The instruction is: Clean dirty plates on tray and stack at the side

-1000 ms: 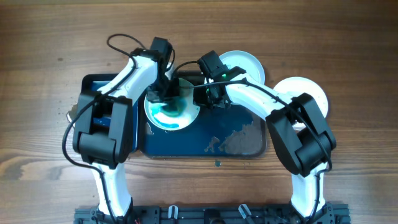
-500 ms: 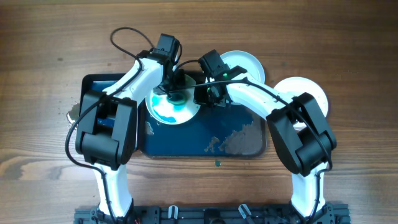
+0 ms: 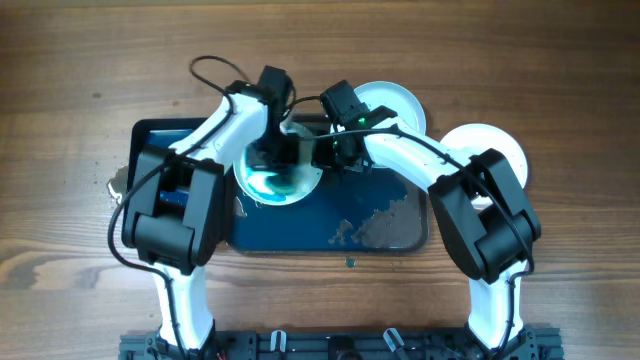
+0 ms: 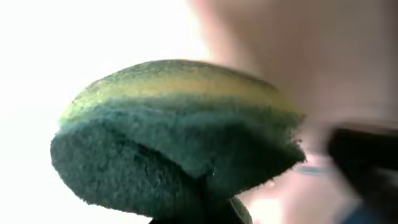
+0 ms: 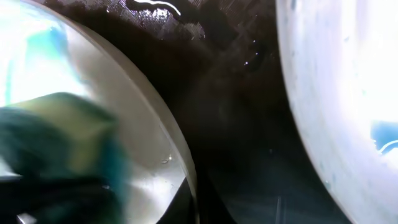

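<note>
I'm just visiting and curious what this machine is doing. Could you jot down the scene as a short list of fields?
Left gripper: shut on a green sponge, over the smeared plate
Right gripper: pinching that plate's right rim
Smeared plate: on the tray, teal marks
Tray: dark, wet-looking patch on its right half
Other plates: far plate at the tray's far edge; side plate on the table beside it; both white

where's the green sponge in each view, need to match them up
Overhead: the sponge is upper centre, on the teal-smeared plate.
Left wrist: close up, filling the middle of the picture.
Right wrist: blurred, at the left edge.
Shared landmark: that plate; its rim curves beside the sponge in the right wrist view, and it is probably the white glare in the left wrist view.
</note>
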Controlling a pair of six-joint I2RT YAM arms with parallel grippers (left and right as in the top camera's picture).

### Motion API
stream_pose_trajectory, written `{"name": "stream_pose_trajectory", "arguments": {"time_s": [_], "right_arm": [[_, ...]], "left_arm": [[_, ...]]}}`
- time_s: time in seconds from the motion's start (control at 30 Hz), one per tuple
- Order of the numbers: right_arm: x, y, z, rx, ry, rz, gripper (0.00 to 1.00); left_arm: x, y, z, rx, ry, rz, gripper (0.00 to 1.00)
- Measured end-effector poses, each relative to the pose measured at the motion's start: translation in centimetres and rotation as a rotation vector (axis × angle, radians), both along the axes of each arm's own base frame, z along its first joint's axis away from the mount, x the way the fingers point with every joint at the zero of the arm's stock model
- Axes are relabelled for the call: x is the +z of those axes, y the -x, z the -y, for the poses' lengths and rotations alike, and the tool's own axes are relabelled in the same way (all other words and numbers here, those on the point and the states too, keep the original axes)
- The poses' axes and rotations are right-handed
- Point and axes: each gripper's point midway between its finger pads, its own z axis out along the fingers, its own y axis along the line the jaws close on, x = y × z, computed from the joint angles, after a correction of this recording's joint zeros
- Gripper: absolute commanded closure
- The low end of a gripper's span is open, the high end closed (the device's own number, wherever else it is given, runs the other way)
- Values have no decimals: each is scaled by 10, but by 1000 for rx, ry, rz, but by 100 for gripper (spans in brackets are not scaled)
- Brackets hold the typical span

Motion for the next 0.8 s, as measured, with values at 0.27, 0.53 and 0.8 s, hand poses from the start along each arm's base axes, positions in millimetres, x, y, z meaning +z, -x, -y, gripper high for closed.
{"name": "stream_pose_trajectory", "arguments": {"time_s": [0.27,0.53,0.8], "right_arm": [[0,-4,5,-18,3,0,96],[0,-4,5,-22,2,-1,96],[5,3,13,16,56,10,96]], "left_arm": [[2,-61,33,-55,108,282,96],[15,-72,-43,215,-287,367,96],[146,-65,-75,349,-205,573,96]]}}
